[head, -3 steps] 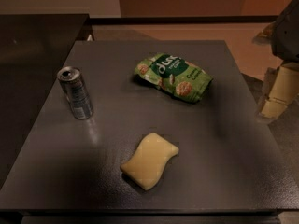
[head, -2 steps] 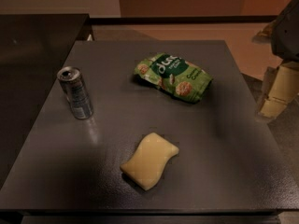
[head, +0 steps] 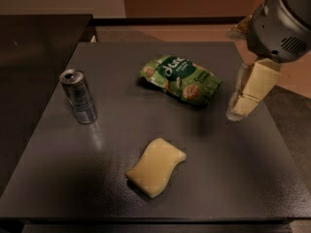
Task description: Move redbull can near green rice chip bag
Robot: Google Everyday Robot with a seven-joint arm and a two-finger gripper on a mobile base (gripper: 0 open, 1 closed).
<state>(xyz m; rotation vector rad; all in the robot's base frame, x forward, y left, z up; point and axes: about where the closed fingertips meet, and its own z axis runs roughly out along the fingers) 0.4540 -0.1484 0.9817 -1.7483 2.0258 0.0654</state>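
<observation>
Dark desk [head: 228, 178] below me: the redbull can [head: 77, 97] stands upright at its left side, well apart from the green rice chip bag [head: 181, 80] lying mid-desk. My end effector [head: 237, 111] hangs off to the right, beyond the bag, wide open. The approach comes first, I judge: cross past the bag and come down on the can.

My end effector [head: 237, 109] hangs over the right side of the tabletop [head: 233, 169]. Its pale parts look like matt cream plastic, below a smooth grey housing [head: 279, 18] with a dull sheen. The tabletop is dark, matt and finely grained. The redbull can [head: 78, 97] is shiny metal with a bright top. The green rice chip bag [head: 181, 80] is glossy, crinkled film. The sponge [head: 155, 166] looks soft, dull and foam-like.
</observation>
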